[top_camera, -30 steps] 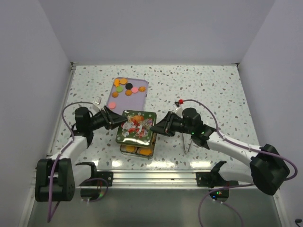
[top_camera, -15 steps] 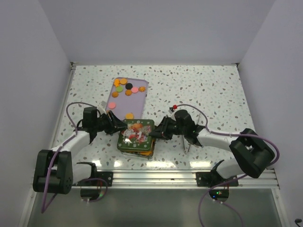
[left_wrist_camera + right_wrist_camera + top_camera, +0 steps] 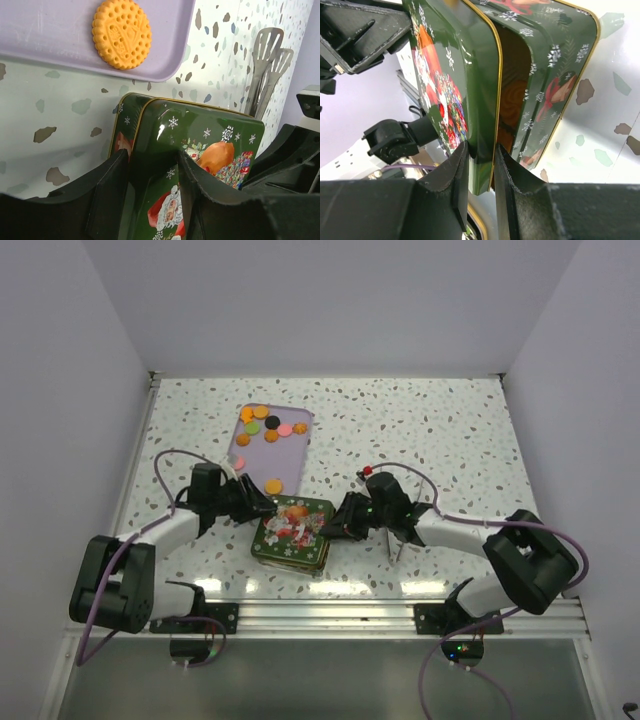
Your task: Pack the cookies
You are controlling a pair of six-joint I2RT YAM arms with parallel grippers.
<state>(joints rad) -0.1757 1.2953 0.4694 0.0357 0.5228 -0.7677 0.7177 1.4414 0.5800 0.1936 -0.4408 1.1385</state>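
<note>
A green Christmas tin lid (image 3: 292, 522) hangs just over the matching tin base (image 3: 290, 558) near the front of the table. My left gripper (image 3: 258, 508) is shut on the lid's left edge (image 3: 200, 145). My right gripper (image 3: 333, 523) is shut on the lid's right rim (image 3: 450, 75). A gap shows between the lid and the base (image 3: 555, 60), with orange cookies (image 3: 512, 100) inside the base. More cookies (image 3: 265, 425) lie on the purple tray (image 3: 290, 455) behind. One orange round cookie (image 3: 121, 33) lies near the tray's front edge.
Metal tongs (image 3: 393, 538) lie on the speckled table right of the tin, beside my right arm; the tongs (image 3: 265, 65) also show past the lid in the left wrist view. White walls close in the table on three sides.
Both grippers have carried the lid down. It now covers the tin base, which showed below it a second ago.
</note>
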